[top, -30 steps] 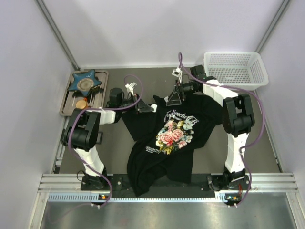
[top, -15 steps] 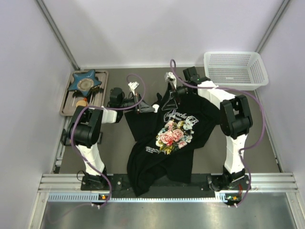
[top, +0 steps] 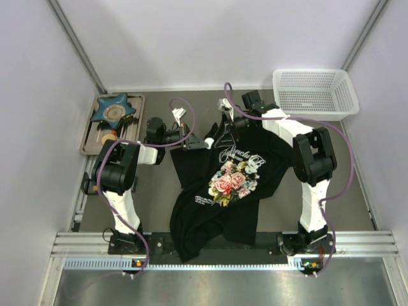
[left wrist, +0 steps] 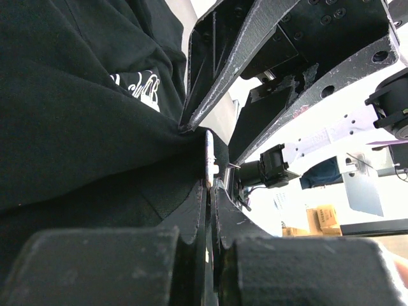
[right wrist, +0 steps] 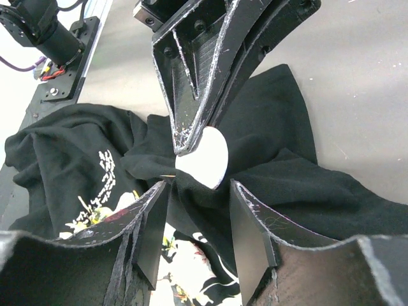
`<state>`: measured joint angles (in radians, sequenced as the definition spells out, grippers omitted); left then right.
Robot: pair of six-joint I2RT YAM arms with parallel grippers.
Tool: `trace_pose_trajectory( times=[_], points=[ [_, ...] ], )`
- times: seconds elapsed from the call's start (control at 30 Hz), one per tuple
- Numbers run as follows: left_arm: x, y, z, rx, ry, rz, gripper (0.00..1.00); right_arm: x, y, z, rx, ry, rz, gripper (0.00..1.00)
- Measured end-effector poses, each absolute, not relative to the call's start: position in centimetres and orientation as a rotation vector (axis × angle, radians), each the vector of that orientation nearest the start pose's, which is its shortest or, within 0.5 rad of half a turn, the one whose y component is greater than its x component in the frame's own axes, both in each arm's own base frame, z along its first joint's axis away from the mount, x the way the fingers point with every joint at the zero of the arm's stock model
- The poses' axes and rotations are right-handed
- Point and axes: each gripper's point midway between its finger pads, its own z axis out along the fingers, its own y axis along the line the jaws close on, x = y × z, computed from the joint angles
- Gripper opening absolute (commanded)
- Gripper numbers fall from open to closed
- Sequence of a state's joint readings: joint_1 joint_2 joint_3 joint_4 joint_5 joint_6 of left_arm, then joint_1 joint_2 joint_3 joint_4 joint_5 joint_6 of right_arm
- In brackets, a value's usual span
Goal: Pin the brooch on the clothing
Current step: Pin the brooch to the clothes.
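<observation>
Now that the right claw (right wrist: 199,191) has swung left, open astride the clothing (top: 223,182), the left claw (left wrist: 209,186) holds the brooch (right wrist: 203,156) clenched against fabric, seemingly ready to pin.

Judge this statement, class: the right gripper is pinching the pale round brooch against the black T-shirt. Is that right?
No. It is the left gripper that is pinching the pale round brooch against the black T-shirt. The right wrist view shows it: the right gripper has its own fingers standing apart below the brooch.
</observation>
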<state>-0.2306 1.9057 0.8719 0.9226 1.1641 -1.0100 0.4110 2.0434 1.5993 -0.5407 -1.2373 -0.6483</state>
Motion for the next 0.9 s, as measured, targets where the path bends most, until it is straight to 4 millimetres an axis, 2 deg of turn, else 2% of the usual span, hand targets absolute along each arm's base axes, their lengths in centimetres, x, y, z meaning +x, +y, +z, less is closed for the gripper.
trace_pose_trajectory(
  times=[0.6, 0.9],
  points=[
    [33.82, -26.14, 15.52, 0.345, 1.944, -1.832, 0.00, 34.17, 33.01, 15.80, -1.406, 1.606, 1.441, 0.28],
    [33.64, -26.22, 15.03, 0.413, 1.930, -1.799, 0.00, 34.00, 32.96, 15.50, -1.381, 1.652, 1.469, 0.18]
  ],
)
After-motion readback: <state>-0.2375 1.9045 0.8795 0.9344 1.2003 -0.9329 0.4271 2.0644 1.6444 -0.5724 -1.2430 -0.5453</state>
